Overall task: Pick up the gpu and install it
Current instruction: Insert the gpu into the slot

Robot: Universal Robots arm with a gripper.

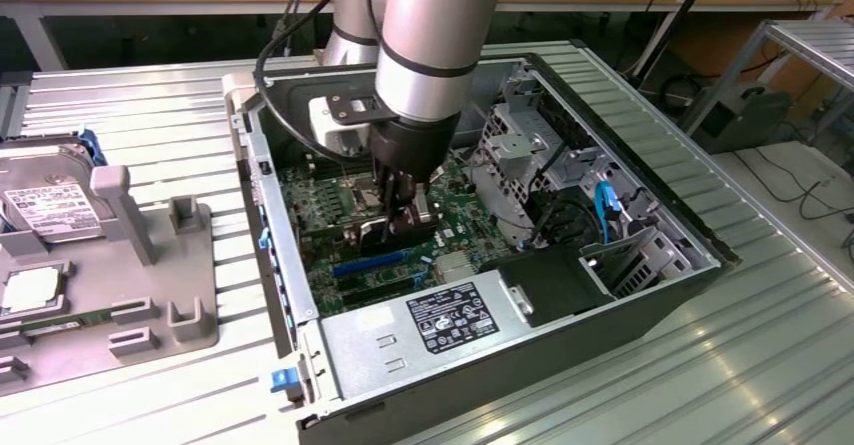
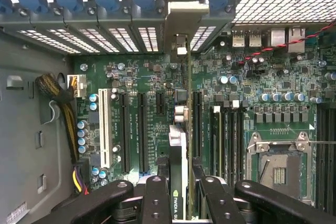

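Note:
My gripper (image 1: 400, 223) reaches down into the open computer case (image 1: 280, 265) over the green motherboard (image 1: 461, 200). It is shut on the gpu (image 1: 384, 235), a thin dark card held on edge. In the wrist view the gpu (image 2: 178, 145) runs edge-on between my fingers (image 2: 156, 198), along the black expansion slots (image 2: 140, 129). Its silver bracket (image 2: 184, 22) stands against the rear slot openings of the case. I cannot tell whether the card's edge sits in a slot.
A white slot (image 2: 103, 124) and the CPU socket (image 2: 278, 166) flank the card. The power supply (image 1: 441, 325) and drive cage (image 1: 521, 155) crowd the case. On the exterior view's left, a grey fixture (image 1: 147, 265) holds a hard drive (image 1: 54, 210).

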